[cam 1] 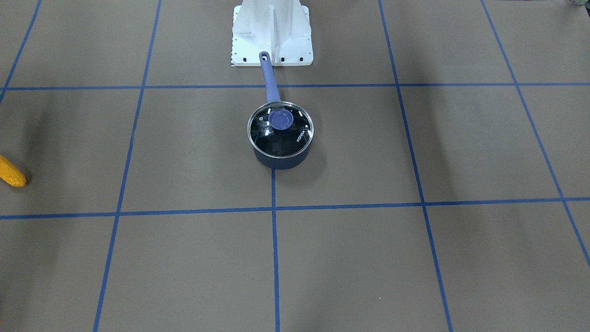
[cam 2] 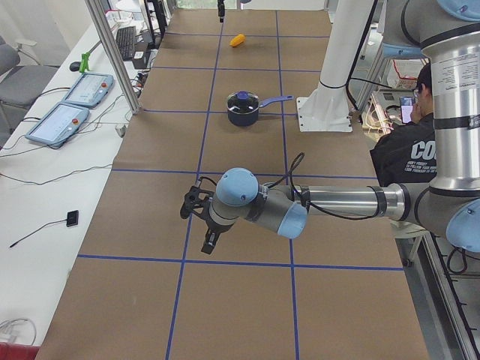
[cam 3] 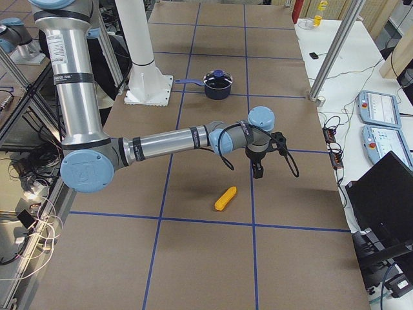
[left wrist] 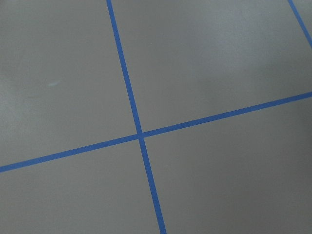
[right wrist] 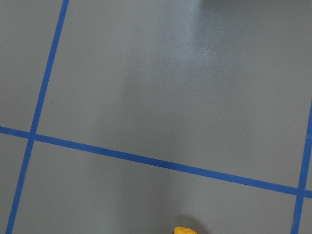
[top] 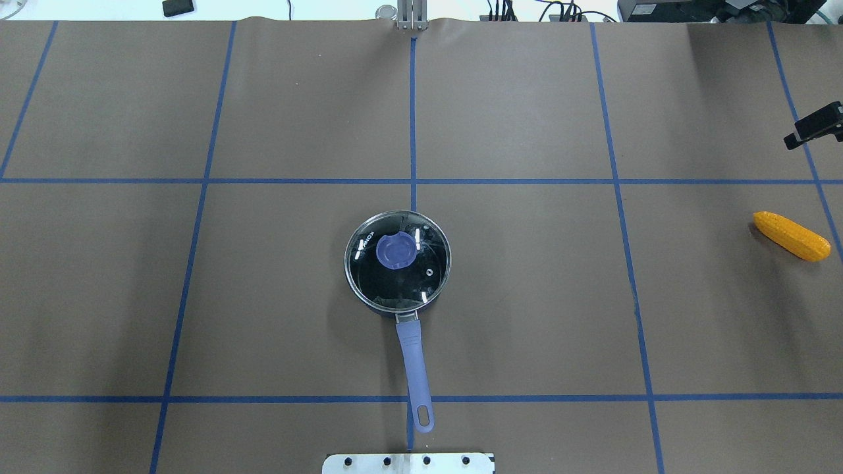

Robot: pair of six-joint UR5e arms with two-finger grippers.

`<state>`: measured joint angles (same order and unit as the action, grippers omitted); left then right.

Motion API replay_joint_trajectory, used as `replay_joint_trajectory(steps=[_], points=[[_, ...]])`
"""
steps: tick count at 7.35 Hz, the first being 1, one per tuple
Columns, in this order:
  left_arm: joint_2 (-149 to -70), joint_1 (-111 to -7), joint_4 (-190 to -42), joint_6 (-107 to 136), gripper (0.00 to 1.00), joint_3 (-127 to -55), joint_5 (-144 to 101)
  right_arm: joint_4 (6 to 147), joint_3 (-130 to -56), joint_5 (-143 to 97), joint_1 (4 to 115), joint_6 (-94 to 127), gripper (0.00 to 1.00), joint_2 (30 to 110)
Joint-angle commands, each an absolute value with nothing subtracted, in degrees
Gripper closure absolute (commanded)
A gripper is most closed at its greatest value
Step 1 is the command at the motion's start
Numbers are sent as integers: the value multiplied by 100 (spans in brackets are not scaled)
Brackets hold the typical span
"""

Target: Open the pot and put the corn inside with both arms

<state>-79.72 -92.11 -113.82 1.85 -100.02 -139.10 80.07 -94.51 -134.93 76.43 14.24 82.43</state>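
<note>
The pot stands at the middle of the table, its glass lid on with the blue knob on top. Its long handle points toward the robot's base. It also shows in the front view. The corn lies flat far out on the robot's right, seen at the front view's left edge. My right gripper hangs above the table just beyond the corn, holding nothing; I cannot tell its opening. My left gripper hovers far left of the pot; I cannot tell its opening.
The white base block stands just behind the pot's handle. Blue tape lines grid the brown table. Teach pendants lie on the side bench beyond an aluminium post. A seated person is behind the robot.
</note>
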Motion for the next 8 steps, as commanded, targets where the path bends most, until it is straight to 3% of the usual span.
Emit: replay_joint_trajectory(steps=[1, 4, 8], points=[[-7963, -9211, -11382, 185, 2, -10019, -13913, 7998, -9492, -13509, 7646, 1380, 0, 8209], [-7918, -9202, -11408, 376, 2, -10090, -14114, 7981, -9492, -13536, 7664, 1345, 0, 8278], [-8077, -8520, -11382, 2526, 2, -11168, -14186, 7963, -9177, -13265, 7577, -532, 0, 8481]])
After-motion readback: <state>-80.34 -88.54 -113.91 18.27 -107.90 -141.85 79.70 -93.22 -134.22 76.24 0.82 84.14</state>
